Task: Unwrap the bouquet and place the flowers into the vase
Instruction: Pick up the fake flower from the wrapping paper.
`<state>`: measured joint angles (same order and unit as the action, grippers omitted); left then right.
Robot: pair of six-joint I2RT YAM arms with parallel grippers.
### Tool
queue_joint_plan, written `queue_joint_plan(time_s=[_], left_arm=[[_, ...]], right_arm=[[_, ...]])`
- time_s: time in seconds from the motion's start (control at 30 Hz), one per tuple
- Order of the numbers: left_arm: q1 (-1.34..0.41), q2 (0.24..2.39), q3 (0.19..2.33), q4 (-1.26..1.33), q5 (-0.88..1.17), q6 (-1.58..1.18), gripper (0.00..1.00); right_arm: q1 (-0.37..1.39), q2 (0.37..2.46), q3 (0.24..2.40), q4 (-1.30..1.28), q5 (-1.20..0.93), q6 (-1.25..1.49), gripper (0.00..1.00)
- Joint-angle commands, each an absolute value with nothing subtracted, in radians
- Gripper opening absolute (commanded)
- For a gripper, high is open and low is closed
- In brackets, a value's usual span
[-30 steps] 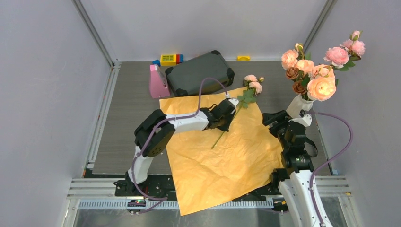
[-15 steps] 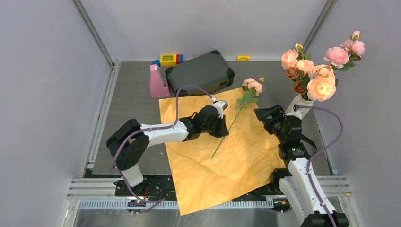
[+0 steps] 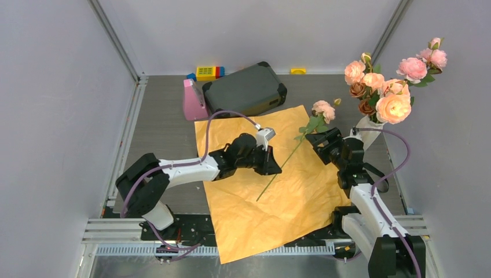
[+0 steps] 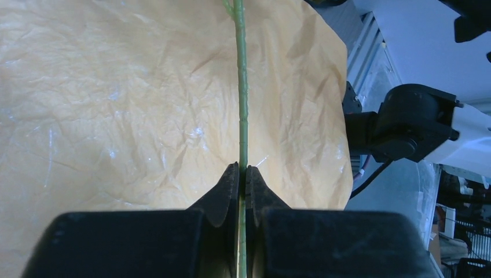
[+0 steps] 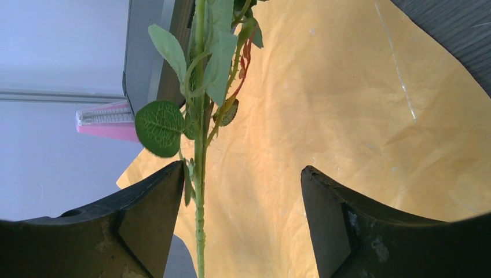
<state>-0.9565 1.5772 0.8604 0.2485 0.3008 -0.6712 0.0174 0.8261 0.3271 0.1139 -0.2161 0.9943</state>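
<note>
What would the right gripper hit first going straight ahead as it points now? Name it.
Probably the rose stem, which stands just inside the open right gripper, close to one finger. Behind it lies the orange paper. Depth is unclear.

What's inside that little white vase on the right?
A bunch of pink, peach and brownish roses stands in the vase. Their stems inside it are hidden by its wall, and the right arm covers its base.
</note>
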Motion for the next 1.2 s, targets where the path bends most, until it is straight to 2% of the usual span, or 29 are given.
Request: queue_joint_plan(time_s=[0.0,0.13,0.4,0.5,0.6,0.63,0.67,0.8,0.9,1.0,1.17], left_arm=[[-0.97,1.537,0.874,0.344,0.404,-0.628,0.0],[-0.984,1.53,0.879,0.342,0.447,-0.601,0.0],[-1.003,1.509,0.874,0.31,0.452,-0.57,0.0],[-1.005,1.498,0.874,0.273,0.431,-0.543,0.0],[-1.004,1.492,0.887,0.216,0.42,-0.513,0.0],[-1.005,1.49,0.894,0.194,0.415,-0.505,0.0],[-1.004,1.487,0.901,0.171,0.409,-0.498,0.05],[-1.004,1.472,0.939,0.054,0.37,-0.439,0.43],[-0.994,1.454,0.981,-0.07,0.309,-0.37,0.64],[-0.955,1.422,1.028,-0.193,0.264,-0.308,0.76],[-0.813,1.365,1.097,-0.389,0.253,-0.252,0.82]], right_arm=[[0.014,0.835,0.352,0.188,-0.241,1.005,0.79],[0.014,0.831,0.356,0.192,-0.239,1.013,0.77],[0.014,0.785,0.351,0.164,-0.19,1.022,0.59],[0.014,0.736,0.342,0.14,-0.151,1.024,0.4],[0.014,0.663,0.339,0.102,-0.125,1.019,0.12],[0.014,0.648,0.341,0.09,-0.114,1.013,0.08],[0.015,0.613,0.346,0.064,-0.107,1.011,0.02],[0.014,0.506,0.374,-0.067,-0.071,0.985,0.0],[0.014,0.443,0.408,-0.194,-0.063,0.958,0.0],[0.014,0.375,0.471,-0.324,-0.057,0.924,0.0],[0.014,0.262,0.587,-0.584,0.018,0.86,0.0]])
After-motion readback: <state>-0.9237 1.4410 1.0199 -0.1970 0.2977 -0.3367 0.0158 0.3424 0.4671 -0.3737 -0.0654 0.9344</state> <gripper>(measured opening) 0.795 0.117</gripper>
